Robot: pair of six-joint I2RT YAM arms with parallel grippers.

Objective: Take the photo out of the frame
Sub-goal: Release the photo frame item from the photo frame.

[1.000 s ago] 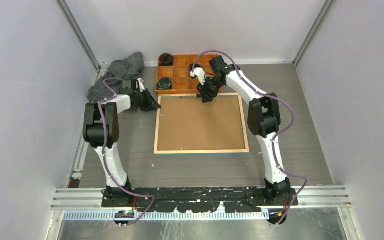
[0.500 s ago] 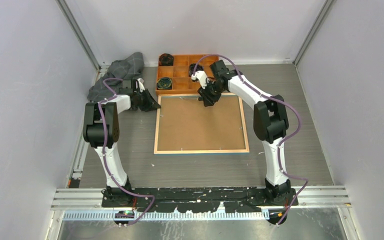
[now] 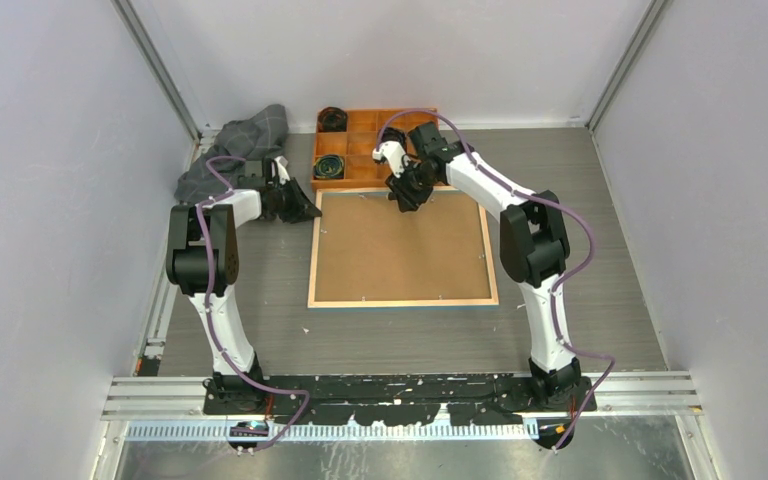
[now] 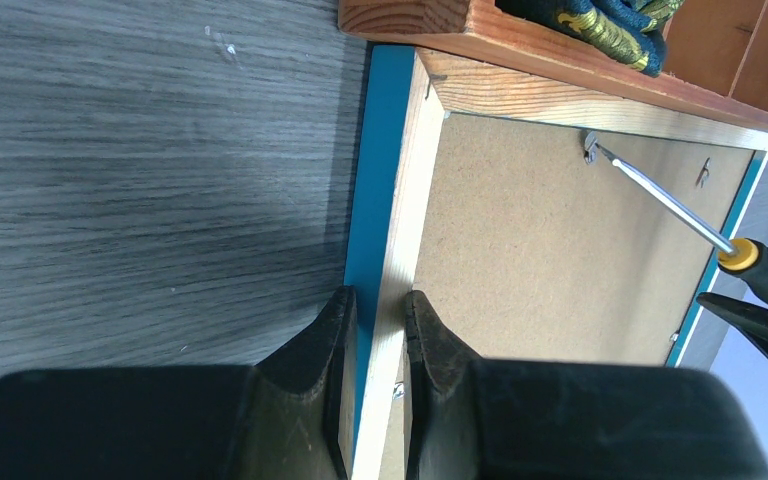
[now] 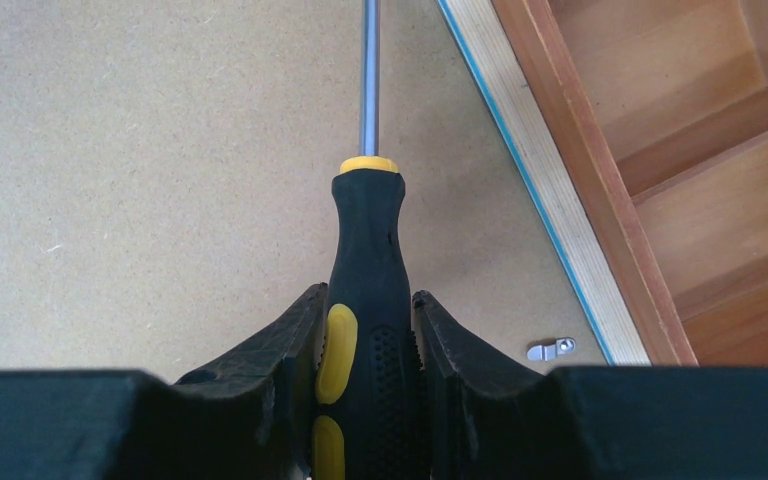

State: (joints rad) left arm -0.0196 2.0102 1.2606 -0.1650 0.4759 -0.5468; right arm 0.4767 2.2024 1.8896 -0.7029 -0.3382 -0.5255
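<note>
Right hand (image 5: 366, 325) shifted left, clamping ribbed screwdriver (image 5: 365, 240).

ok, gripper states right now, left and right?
Left gripper: closed on the frame, clamping its side rim.
Right gripper: closed on the screwdriver handle.

Left arm (image 3: 200, 250): elbow folded at picture left, forearm reaching right. Left gripper (image 3: 305, 208) low, fingers (image 4: 325, 340) pinched narrowly on frame (image 4: 410, 200) rim. Right arm (image 3: 532, 245): stretched toward upper centre, wrist angled down-left. Right gripper (image 3: 407, 196) clamped on screwdriver (image 5: 365, 250) handle.
</note>
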